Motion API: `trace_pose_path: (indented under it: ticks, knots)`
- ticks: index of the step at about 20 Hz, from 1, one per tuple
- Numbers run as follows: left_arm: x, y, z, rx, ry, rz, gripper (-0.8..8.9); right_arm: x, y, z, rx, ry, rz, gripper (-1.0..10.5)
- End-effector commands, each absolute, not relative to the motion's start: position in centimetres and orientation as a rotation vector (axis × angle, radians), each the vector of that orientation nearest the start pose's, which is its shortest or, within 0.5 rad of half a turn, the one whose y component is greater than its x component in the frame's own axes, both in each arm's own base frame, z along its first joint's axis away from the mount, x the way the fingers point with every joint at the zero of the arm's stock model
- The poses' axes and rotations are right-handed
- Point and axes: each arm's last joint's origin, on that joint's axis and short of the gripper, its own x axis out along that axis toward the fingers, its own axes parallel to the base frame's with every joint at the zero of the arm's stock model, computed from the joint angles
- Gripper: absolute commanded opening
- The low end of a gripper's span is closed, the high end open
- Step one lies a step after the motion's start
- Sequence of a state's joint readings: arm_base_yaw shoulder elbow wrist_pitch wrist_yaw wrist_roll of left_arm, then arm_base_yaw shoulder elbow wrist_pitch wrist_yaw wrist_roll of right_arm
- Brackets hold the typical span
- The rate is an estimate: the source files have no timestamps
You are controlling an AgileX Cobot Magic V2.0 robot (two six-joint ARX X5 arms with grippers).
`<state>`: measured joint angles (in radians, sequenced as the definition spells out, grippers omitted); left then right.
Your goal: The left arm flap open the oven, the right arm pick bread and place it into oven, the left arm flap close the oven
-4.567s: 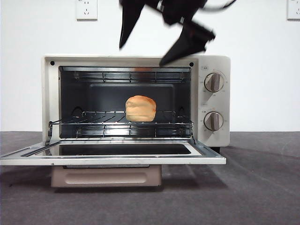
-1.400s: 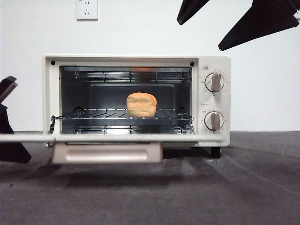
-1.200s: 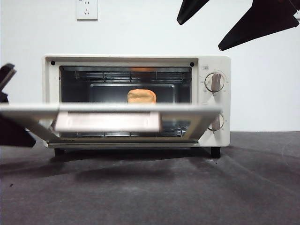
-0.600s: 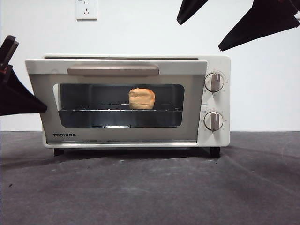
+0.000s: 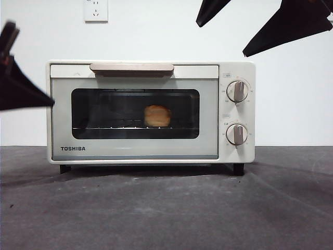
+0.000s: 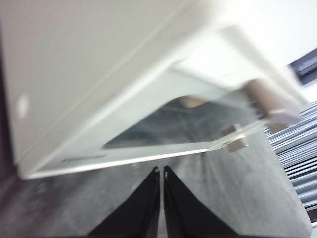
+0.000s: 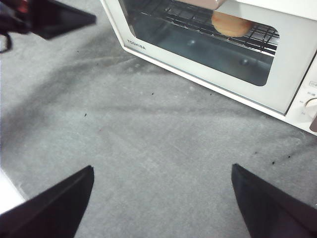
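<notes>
One bread sits inside one closed oven; left gripper clenched empty, right gripper spread wide.

oven body: cream-white, lettering TOSHIBA in black at lower left of door
door glass: dark, near black, framed pale grey-white
handle: beige bar
knobs: cream rims, grey-beige grips
bread: golden-orange, dimmed behind glass
wire rack: thin dark grid
table: dark grey, mottled
wall: plain white
grippers: black
</notes>
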<state>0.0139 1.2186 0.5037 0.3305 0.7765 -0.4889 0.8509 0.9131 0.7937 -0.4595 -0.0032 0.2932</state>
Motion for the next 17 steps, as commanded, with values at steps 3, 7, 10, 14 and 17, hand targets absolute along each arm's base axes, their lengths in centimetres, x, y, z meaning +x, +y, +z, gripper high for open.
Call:
trace_pose_path:
  ticks: [3, 7, 10, 14, 17]
  knots:
    - [21.5, -2.3, 23.7, -0.506, 0.5, -0.611, 0.18, 12.5, 14.6, 29.2, 0.033, 0.652, 0.745, 4.4]
    - [18.1, -3.0, 27.3, -0.315, 0.507, -0.555, 0.18, 12.5, 14.6, 29.2, 0.032, 0.645, 0.74, 4.4]
    - [15.1, -3.3, 30.3, -0.203, 0.492, -0.534, 0.17, 12.6, 14.6, 29.3, 0.033, 0.63, 0.724, 4.4]
    - [11.6, -3.0, 32.4, -0.14, 0.457, -0.541, 0.17, 12.7, 14.7, 29.6, 0.051, 0.594, 0.733, 4.4]
    - [9.9, -2.8, 32.5, -0.14, 0.456, -0.541, 0.17, 12.8, 14.8, 29.8, 0.063, 0.57, 0.739, 4.4]
